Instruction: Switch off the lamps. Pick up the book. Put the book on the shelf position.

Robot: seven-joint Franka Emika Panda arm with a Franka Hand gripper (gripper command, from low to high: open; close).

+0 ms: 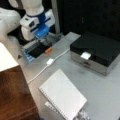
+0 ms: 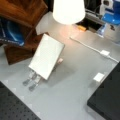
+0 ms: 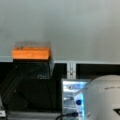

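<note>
Grey table (image 1: pixel 100 87) carries black box (image 1: pixel 97 51), white cable (image 1: pixel 50 62).

Both front views looked steeply down from opposite sides, sharing the book (image 1: pixel 63 96) (image 2: pixel 46 55); the wrist view sat close to the table (image 3: pixel 75 27).

White-grey dotted book (image 1: pixel 63 96) lies tilted on a small metal stand on the grey table, also seen in a front view (image 2: pixel 46 56), just beside the shelf position (image 1: pixel 13 95), a dark brown wood-grain block. One lamp (image 2: pixel 68 10) glows white, lit.
</note>
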